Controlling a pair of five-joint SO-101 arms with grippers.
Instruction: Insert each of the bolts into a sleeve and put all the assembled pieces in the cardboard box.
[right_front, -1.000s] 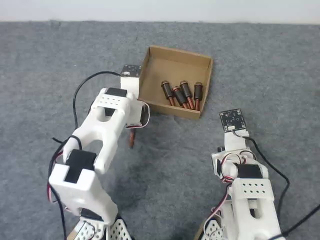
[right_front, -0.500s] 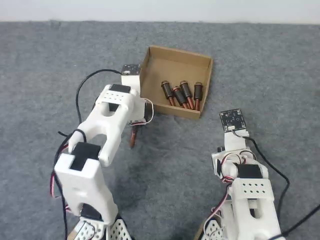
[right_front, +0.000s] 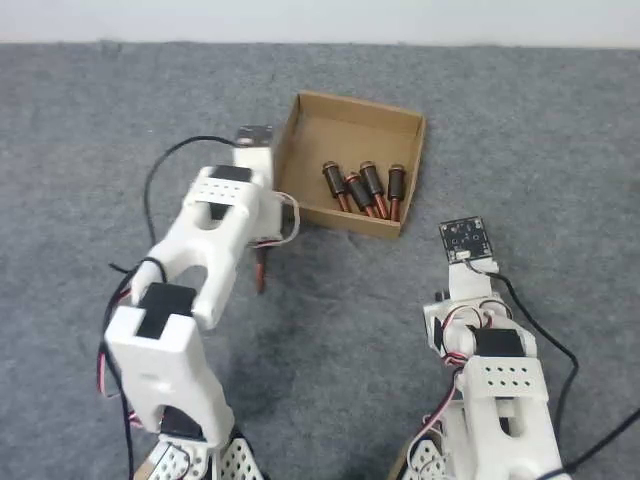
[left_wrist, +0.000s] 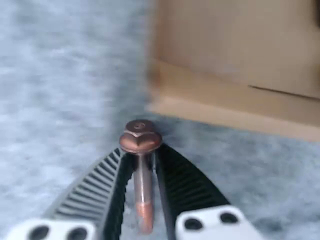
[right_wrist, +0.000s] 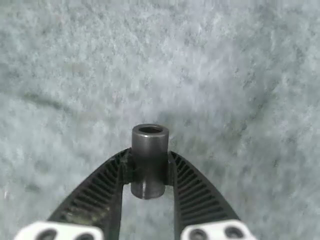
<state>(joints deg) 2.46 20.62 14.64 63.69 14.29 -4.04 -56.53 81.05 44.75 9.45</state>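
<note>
On the left side, left arm: is leaning out far over the grey mat, its front end hanging just beside the near-left corner of the cardboard box.
Left gripper: is clamping one copper bolt by the shank, hex head poking out past the fingertips, box wall just beyond it.
Right arm: is sitting folded back on the near right, well apart from the box.
Right gripper: is pinching one dark sleeve, open bore showing, mat behind it.
Count: four assembled pieces are lying side by side in the box; plus one bolt and one sleeve, both being held.
</note>
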